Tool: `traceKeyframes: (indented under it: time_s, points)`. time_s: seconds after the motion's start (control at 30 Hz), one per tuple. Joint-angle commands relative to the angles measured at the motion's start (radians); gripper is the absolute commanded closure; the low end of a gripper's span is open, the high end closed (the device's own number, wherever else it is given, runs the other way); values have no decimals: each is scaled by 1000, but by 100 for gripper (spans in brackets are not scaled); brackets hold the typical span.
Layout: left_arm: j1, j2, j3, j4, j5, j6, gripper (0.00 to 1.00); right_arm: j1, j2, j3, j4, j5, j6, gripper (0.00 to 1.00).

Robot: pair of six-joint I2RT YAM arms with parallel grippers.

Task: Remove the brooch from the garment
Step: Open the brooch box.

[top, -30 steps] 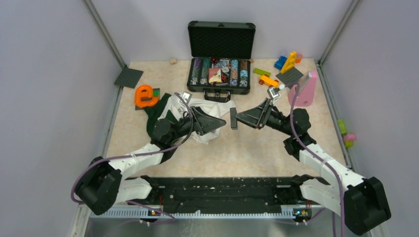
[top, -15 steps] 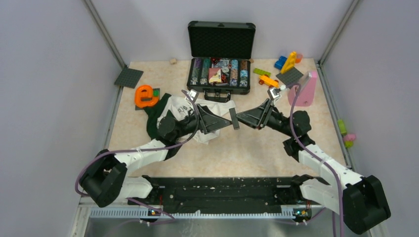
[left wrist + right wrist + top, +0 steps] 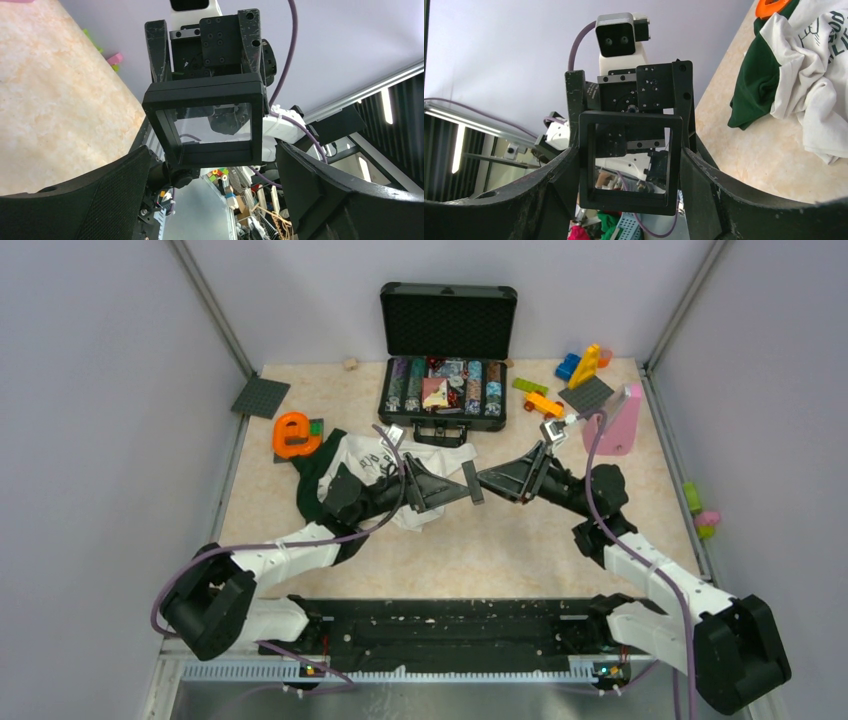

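1. The brooch cannot be made out in any view, so neither its look nor its place can be told.
2. The garment (image 3: pixel 362 453), crumpled white and dark green cloth, is seen lying on the desk (image 3: pixel 520 550) beneath the left arm, just beside an orange letter "e" (image 3: pixel 291 434).
3. Dark green print is carried on the white cloth, but it is folded over and no word can be read.
4. The left tool (image 3: pixel 212 152) is spread fully wide, and nothing is gripped by it.
5. The right tool (image 3: pixel 630 155) is partly closed on a black square frame (image 3: pixel 588 160) with a clear pane.
6. The frame is held between the 2 tools, within the left tool's open fingers (image 3: pixel 100 195); whether it is touched by them cannot be told.
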State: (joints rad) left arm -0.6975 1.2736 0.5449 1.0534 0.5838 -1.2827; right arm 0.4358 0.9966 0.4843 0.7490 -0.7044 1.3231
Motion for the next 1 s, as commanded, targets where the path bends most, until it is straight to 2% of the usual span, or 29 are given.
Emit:
traceKeyframes:
  time_s: [0.0,0.1,0.37,0.57,0.77,0.9,0.97]
  points:
    - [-5,-48,26,-57,-25,48,1,8,-33,9,-11,23,-36,62]
    - [-6,-61,12,-74,-47,63,1,8,-36,11,-15,26,-37,62]
    - [-6,-10,34,7,-21,29,1,10,-23,-15,60,16,11,62]
    - [-5,19,45,59,-7,0,1,11,-24,-17,44,16,2,62]
    - [-6,35,50,67,-1,-4,10,15,-18,-19,47,14,-3,62]
    - [-5,45,53,71,3,-4,29,22,-17,-21,49,14,-8,62]
    - [-6,48,53,68,3,-1,33,26,-19,-20,41,14,-14,62]
